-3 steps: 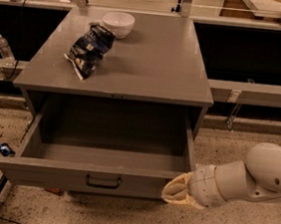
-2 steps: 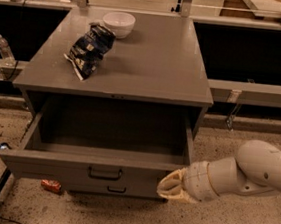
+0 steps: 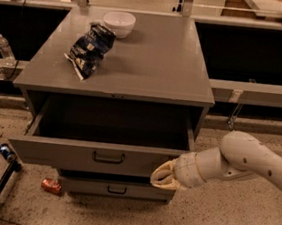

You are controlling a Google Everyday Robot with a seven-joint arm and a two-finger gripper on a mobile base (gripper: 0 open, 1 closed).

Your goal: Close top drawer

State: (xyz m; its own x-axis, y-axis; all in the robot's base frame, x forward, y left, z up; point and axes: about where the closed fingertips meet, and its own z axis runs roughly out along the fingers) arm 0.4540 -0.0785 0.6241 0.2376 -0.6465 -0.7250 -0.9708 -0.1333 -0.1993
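The top drawer (image 3: 66, 153) is a wide grey metal drawer, pulled partly out of the grey cabinet (image 3: 150, 70), with a small dark bail handle (image 3: 108, 157) at the centre of its flat front. Its inside looks empty and dark. My gripper (image 3: 160, 177) reaches in from the right on a white arm (image 3: 246, 161) and sits against the right end of the drawer's front panel. A second grey drawer (image 3: 115, 189) shows below it.
On the cabinet top lie a blue crumpled chip bag (image 3: 89, 50) and a white bowl (image 3: 118, 22). A red can (image 3: 51, 185) and a blue can (image 3: 5, 151) lie on the speckled floor at the left. A water bottle (image 3: 4, 49) stands on the left ledge.
The top drawer has slid inward, less of its inside showing. My gripper has moved left and back with the front panel, and the drawer below has come into sight.
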